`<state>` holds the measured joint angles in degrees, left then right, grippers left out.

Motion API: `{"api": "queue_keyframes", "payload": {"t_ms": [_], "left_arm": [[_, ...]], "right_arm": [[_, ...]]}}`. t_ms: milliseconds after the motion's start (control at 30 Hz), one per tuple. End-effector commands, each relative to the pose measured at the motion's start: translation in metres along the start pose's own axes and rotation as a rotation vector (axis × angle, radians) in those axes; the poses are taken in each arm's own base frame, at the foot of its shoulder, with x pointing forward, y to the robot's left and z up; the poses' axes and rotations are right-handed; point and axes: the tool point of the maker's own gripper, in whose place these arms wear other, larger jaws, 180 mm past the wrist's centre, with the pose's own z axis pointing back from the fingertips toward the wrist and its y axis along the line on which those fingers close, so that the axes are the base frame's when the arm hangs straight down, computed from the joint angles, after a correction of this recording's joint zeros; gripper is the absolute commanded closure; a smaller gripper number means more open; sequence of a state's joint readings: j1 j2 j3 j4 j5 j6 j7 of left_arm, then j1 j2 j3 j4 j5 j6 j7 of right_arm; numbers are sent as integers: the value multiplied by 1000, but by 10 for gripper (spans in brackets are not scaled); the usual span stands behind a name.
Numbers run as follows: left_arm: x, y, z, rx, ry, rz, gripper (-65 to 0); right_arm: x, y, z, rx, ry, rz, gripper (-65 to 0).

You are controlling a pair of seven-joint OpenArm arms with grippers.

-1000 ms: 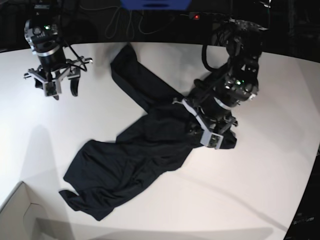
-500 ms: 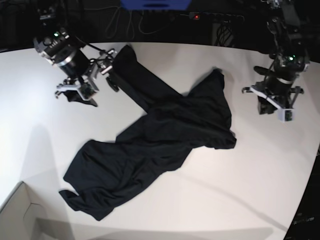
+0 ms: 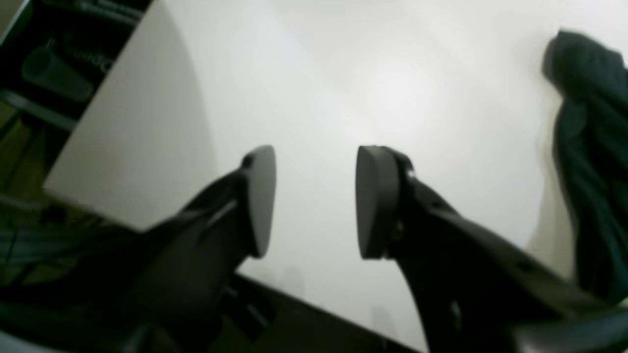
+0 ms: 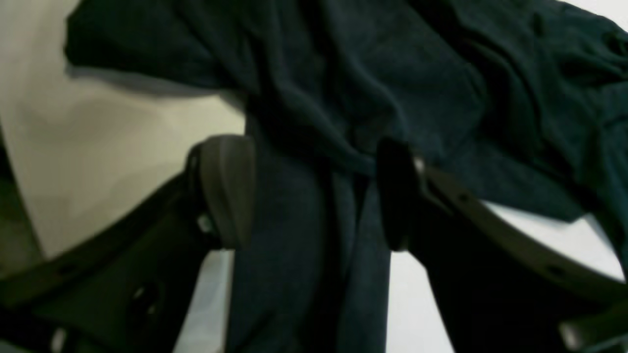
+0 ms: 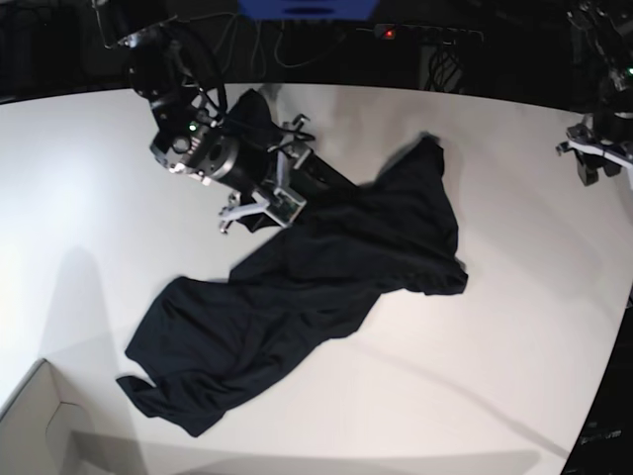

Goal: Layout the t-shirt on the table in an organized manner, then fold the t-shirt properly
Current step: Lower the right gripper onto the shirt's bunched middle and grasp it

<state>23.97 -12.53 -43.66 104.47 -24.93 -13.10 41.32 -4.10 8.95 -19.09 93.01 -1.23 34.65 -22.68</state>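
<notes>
Right wrist view | right gripper (image 4: 314, 196) wide open, straddling a ridge of the t-shirt (image 5: 307, 287), nothing held | risk: pinching several layers (bunches worse) | left gripper (image 3: 314, 201) parted, empty over the table (image 5: 495, 396) edge.

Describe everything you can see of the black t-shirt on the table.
The t-shirt is plain black soft cloth, rumpled and unfolded, sprawled diagonally across the white table. One strip runs toward the far edge, another lobe points right, and the widest part lies near the front left. The right gripper is over the far strip, its open fingers straddling a fold.
</notes>
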Motion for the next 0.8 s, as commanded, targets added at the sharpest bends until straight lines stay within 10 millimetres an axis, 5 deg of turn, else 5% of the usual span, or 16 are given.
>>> {"api": "queue_keyframes", "payload": {"t_ms": [0, 467, 767], "left_arm": [[14, 3, 3, 3, -47, -8, -261], [8, 5, 6, 20, -46, 28, -261], [10, 6, 3, 20, -51, 32, -261]], "right_arm": [[18, -5, -1, -9, -60, -2, -350], [10, -32, -29, -14, -11, -24, -344], [2, -39, -36, -13, 17, -36, -160]]}}
